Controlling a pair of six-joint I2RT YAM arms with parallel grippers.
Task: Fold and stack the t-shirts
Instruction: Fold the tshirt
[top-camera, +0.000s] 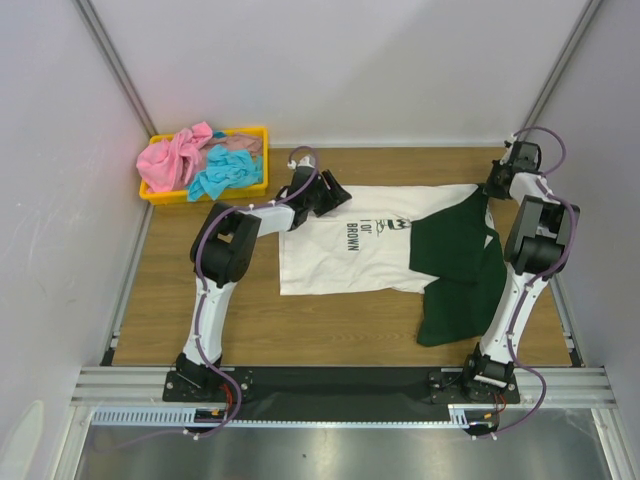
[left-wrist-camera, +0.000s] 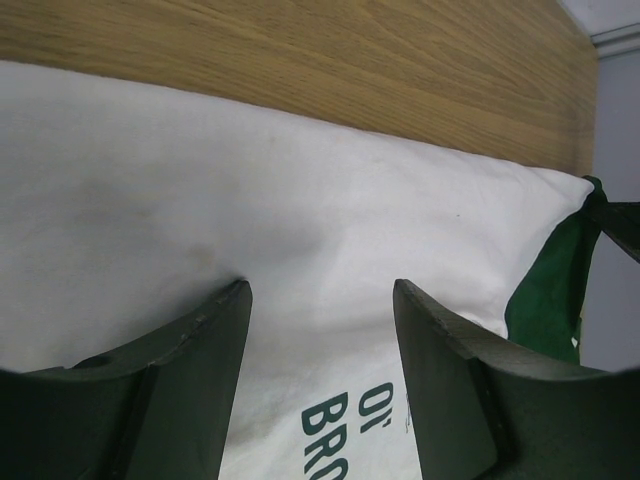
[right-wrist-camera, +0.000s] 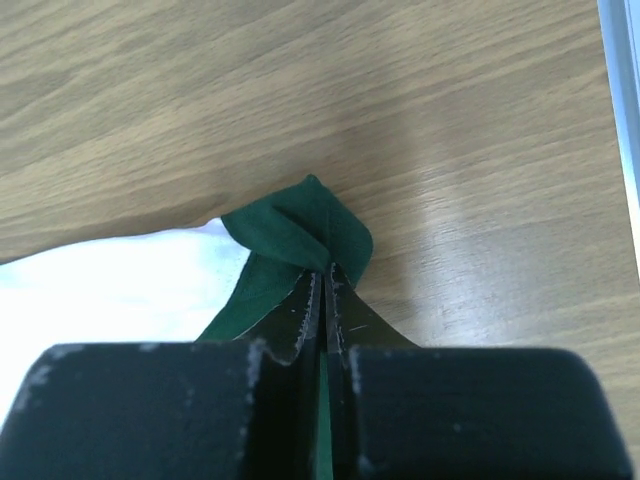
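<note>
Arm bases sit at the near edge of the table (top-camera: 330, 335). The white shirt (top-camera: 340, 255) lies flat mid-table, slightly right of centre, with black print (top-camera: 352, 238) showing "BROWN". The shirt's right side is covered by folded-over green cloth (top-camera: 460, 270); that cloth's lower part hangs past the white hem toward the near edge. The left gripper (top-camera: 335, 195) is at the shirt's far edge, left of its middle. In the left wrist view the left gripper (left-wrist-camera: 320, 300) is open, jaws spread with white shirt (left-wrist-camera: 300, 200) between them and fingers (left-wrist-camera: 190, 350) low on the cloth; cannot tell if they press it. The right gripper (top-camera: 497, 185) is at the shirt's far-right corner, near the table's right edge. In the right wrist view the right gripper (right-wrist-camera: 322, 275) is closed, pinching a bunched tip of green cloth (right-wrist-camera: 300, 230), with bare table (right-wrist-camera: 450, 120) beyond. The yellow tray (top-camera: 255, 130) sits in the far-left corner, just apart from the white shirt, holding a crumpled pink shirt (top-camera: 175, 158) on the left and a turquoise shirt (top-camera: 225, 175) on the right, touching.
</note>
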